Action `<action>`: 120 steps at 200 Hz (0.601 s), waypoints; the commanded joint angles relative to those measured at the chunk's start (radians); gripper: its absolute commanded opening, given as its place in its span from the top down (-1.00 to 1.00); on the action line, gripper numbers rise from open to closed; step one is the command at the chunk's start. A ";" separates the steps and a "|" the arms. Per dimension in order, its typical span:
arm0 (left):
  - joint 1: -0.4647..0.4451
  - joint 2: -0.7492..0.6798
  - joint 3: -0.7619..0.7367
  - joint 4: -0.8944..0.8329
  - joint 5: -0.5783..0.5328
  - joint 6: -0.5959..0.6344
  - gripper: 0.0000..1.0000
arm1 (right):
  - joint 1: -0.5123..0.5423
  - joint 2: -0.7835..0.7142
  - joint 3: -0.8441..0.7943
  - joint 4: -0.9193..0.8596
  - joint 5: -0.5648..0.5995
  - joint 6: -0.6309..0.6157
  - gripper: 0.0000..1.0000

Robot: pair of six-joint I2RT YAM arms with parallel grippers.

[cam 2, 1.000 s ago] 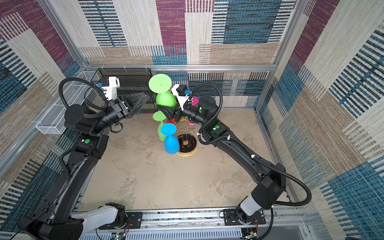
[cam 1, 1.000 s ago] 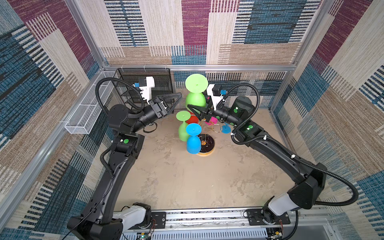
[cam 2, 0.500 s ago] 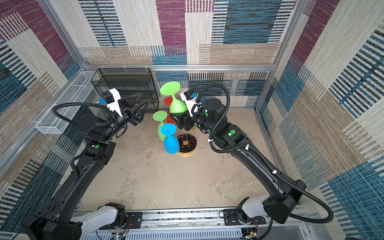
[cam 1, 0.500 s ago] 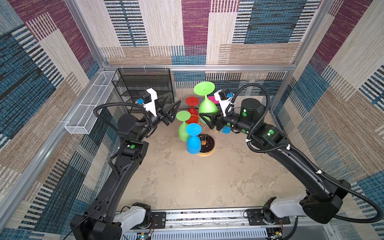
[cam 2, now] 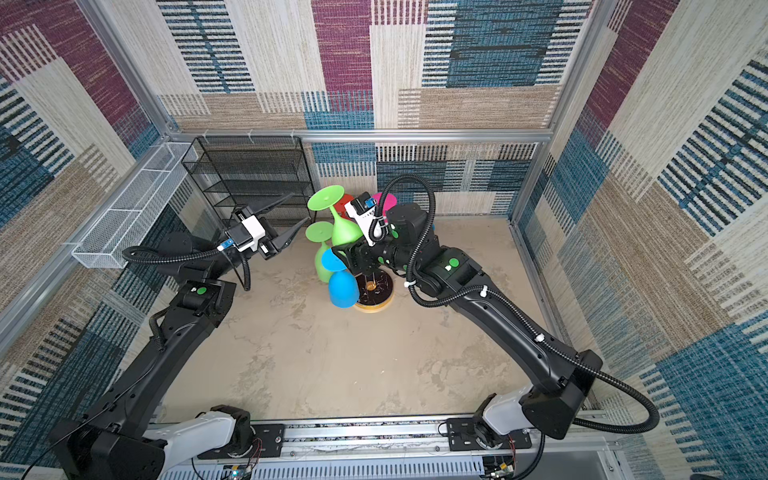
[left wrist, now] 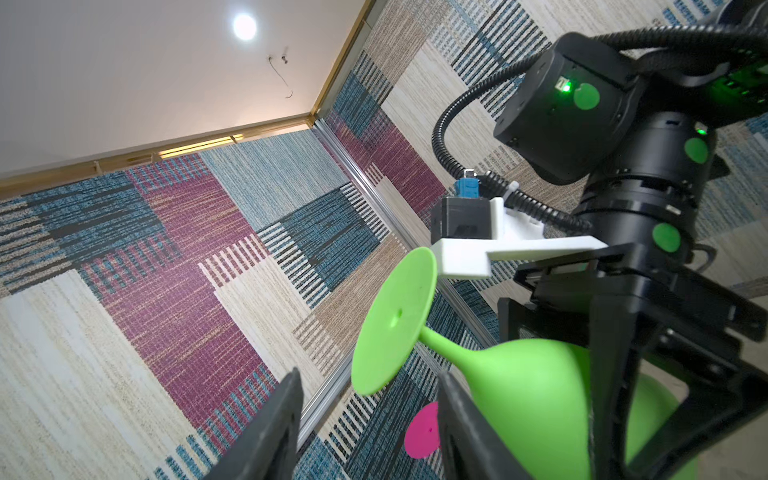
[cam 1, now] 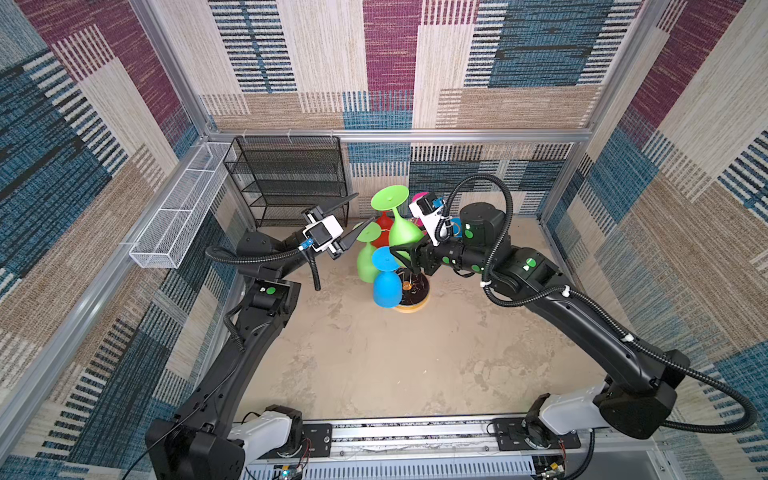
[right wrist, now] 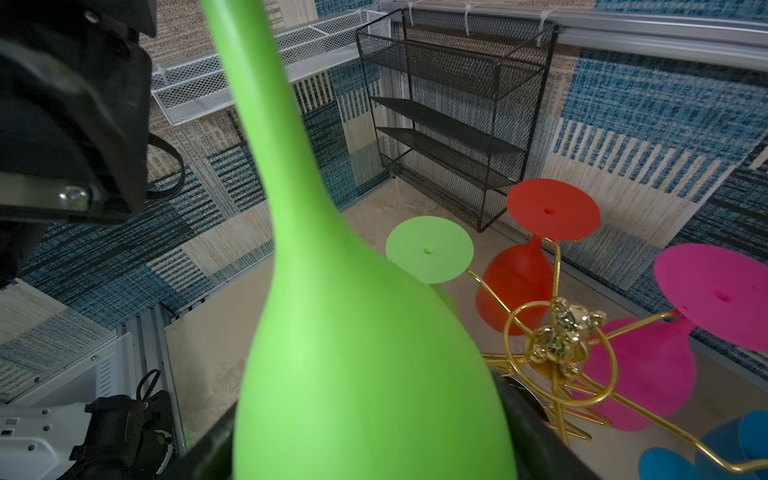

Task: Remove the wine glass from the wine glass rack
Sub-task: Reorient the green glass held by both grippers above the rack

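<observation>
The right tool [cam 1: 409, 254] pinches the bowl of the green wine glass [cam 1: 400, 232], which tilts foot-up just above the gold wine glass rack [cam 1: 417, 293] on the tabletop [cam 1: 374, 365]. The left tool [cam 1: 360, 212] is spread and empty, near the glass's foot.

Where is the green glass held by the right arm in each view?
In a top view: green glass at centre, foot up.
In a top view: just left of centre.
Left wrist: close up, foot and bowl.
Right wrist: bowl fills the middle.
Shared: black shelf, except left wrist.
</observation>
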 commanded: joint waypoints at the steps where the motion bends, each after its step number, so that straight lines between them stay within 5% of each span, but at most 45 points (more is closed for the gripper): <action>1: -0.001 0.001 0.007 0.003 0.059 0.086 -0.08 | 0.016 0.017 0.018 -0.004 -0.005 -0.008 0.23; 57: -0.003 -0.001 0.003 -0.028 0.078 0.125 0.10 | 0.044 0.052 0.031 -0.006 -0.025 -0.005 0.24; 120: -0.004 -0.007 0.008 -0.099 0.095 0.163 0.64 | 0.048 0.055 0.018 0.000 -0.042 0.004 0.24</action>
